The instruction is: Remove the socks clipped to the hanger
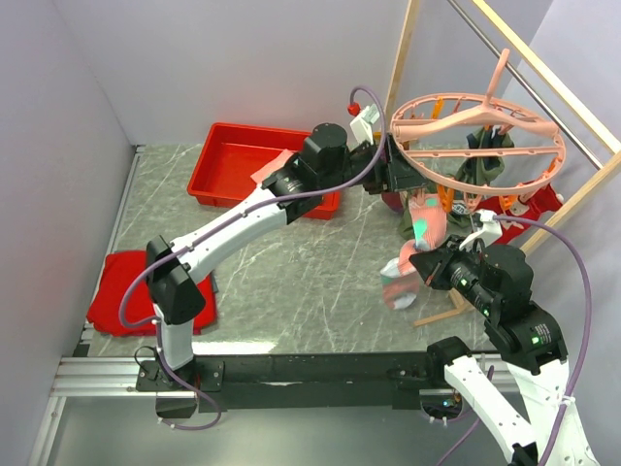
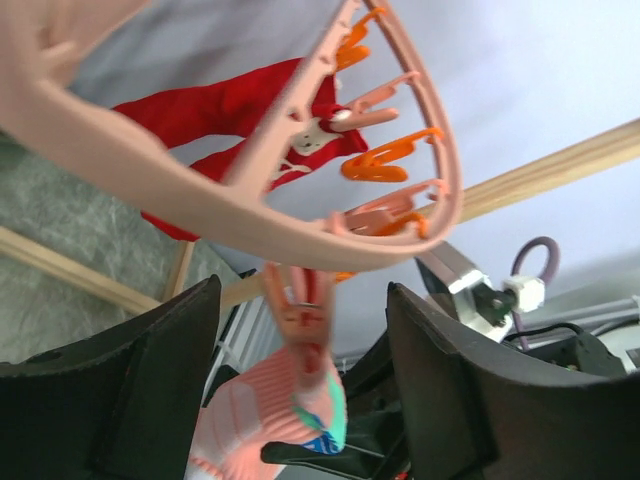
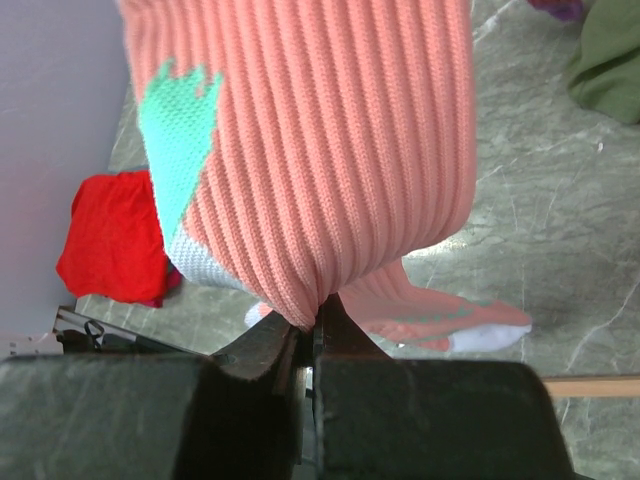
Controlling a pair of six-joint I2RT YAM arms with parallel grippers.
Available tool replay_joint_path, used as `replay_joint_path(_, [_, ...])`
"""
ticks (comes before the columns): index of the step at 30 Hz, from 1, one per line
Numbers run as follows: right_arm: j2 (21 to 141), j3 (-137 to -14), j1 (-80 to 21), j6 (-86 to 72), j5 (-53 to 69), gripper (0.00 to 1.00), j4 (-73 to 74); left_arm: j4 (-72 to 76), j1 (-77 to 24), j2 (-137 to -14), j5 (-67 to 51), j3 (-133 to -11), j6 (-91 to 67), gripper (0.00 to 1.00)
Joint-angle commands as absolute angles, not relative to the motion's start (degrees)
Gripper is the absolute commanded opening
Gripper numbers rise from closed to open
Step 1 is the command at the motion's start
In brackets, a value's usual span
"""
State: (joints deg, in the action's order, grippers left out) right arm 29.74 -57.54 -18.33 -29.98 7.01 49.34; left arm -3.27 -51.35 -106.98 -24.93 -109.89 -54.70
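Note:
The pink ring hanger (image 1: 475,146) hangs from the metal rod at the right. A pink sock with mint patches (image 1: 424,221) dangles from a pink clip (image 2: 300,310) on the ring's near left edge. My left gripper (image 1: 393,173) stands open at that edge, its fingers (image 2: 150,380) on either side of the clip without touching it. My right gripper (image 3: 315,325) is shut on the lower fold of that pink sock (image 3: 320,130), just below it. A red sock (image 2: 230,110) and an olive green sock (image 1: 485,167) stay clipped on the far side.
The toe end of the pink sock (image 3: 440,315) hangs over the marble table below the hanger. A red tray (image 1: 247,160) stands at the back left and a folded red cloth (image 1: 126,286) at the left edge. The wooden rail frame (image 1: 582,189) slants along the right.

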Motion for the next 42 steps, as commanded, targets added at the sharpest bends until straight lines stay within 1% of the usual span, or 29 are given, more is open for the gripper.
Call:
replay_joint_path(1, [30.15,-58.10,-18.11,-29.18,7.29,0.00,48.60,-3.25,-51.77,-106.17,-23.64,-111.97,-54.94,0.70])
replay_joint_path(5, [30.32,-58.09,-18.11,-29.18,7.38,0.00,48.52,-2.29,-51.94,-105.64,-22.76,-110.57,-54.58,0.71])
replay_joint_path(7, [30.58,-58.10,-18.11,-29.09,7.47,0.00,48.43,-2.20,-51.94,-106.34,-23.11,-110.91,-54.75,0.67])
replay_joint_path(8, [30.59,-58.18,-18.11,-29.09,7.56,0.00,48.34,-2.20,-51.94,-106.70,-23.46,-111.88,-54.76,0.64])
replay_joint_path(9, [30.76,-58.27,-18.11,-29.09,7.56,0.00,48.34,-2.37,-51.94,-107.13,-23.73,-112.49,-54.76,0.56])
replay_joint_path(11, [30.94,-58.27,-18.11,-28.92,7.65,0.00,48.34,-2.72,-52.03,-108.10,-24.34,-113.90,-54.67,0.49])
replay_joint_path(12, [31.02,-58.27,-18.11,-29.00,7.73,0.00,48.34,-2.99,-52.03,-108.37,-24.43,-114.25,-54.58,0.42])
replay_joint_path(14, [31.20,-58.45,-18.11,-29.09,7.82,0.00,48.34,-3.16,-52.03,-108.46,-24.52,-114.52,-54.05,0.35])
replay_joint_path(15, [31.20,-58.53,-18.11,-29.00,7.82,0.00,48.43,-3.25,-52.03,-108.37,-24.52,-114.43,-53.79,0.27])
replay_joint_path(17, [31.11,-58.71,-18.10,-29.00,7.82,0.00,49.22,-3.34,-52.12,-108.19,-24.43,-114.43,-52.83,0.19])
replay_joint_path(18, [31.03,-58.71,-18.11,-29.09,7.82,0.00,49.57,-3.51,-52.03,-108.11,-24.17,-114.43,-52.56,0.07])
replay_joint_path(20, [30.06,-57.84,-18.11,-29.35,7.82,0.00,50.53,-4.30,-52.03,-107.93,-23.82,-114.35,-52.03,0.01])
replay_joint_path(23, [27.87,-55.65,-18.11,-30.23,7.91,0.00,51.94,-3.61,-51.94,-107.05,-22.77,-112.77,-51.59,0.01])
replay_joint_path(25, [26.38,-54.67,-18.11,-31.11,8.17,0.00,52.90,-3.08,-51.94,-106.96,-23.11,-112.41,-51.50,0.04])
replay_joint_path(26, [25.93,-53.97,-18.11,-31.29,8.43,0.00,53.17,-3.77,-51.94,-107.14,-23.12,-112.76,-51.50,0.08])
replay_joint_path(27, [25.58,-53.70,-18.19,-31.90,8.79,0.00,53.43,-4.04,-51.94,-107.23,-23.20,-112.85,-51.50,0.20])
replay_joint_path(29, [24.87,-52.83,-18.11,-32.08,9.31,0.00,53.96,-4.39,-51.94,-107.31,-23.47,-112.59,-51.42,0.26])
replay_joint_path(30, [24.79,-52.56,-18.11,-32.25,9.49,0.00,54.05,-4.48,-51.94,-107.31,-23.47,-112.59,-51.33,0.35])
replay_joint_path(32, [24.70,-52.21,-18.11,-32.34,9.93,0.00,54.14,-5.01,-51.86,-107.23,-23.64,-112.50,-51.15,0.50])
replay_joint_path(33, [24.96,-52.29,-18.19,-32.34,10.11,0.00,54.23,-5.97,-51.68,-107.14,-23.82,-112.50,-51.07,0.61])
replay_joint_path(34, [25.22,-52.21,-18.11,-32.26,10.28,0.00,53.97,-6.41,-51.59,-106.88,-24.08,-112.41,-50.37,0.76])
replay_joint_path(36, [26.45,-52.64,-18.02,-32.17,10.81,0.00,53.79,-9.29,-51.33,-106.26,-23.56,-112.24,-48.88,0.80])
replay_joint_path(37, [26.98,-52.82,-18.10,-32.08,11.07,0.00,53.88,-10.27,-51.33,-105.13,-22.86,-112.06,-46.95,0.80])
replay_joint_path(42, [29.62,-53.09,-18.11,-31.81,13.62,0.00,53.09,-11.60,-50.89,-98.36,-19.87,-103.29,-41.76,0.83])
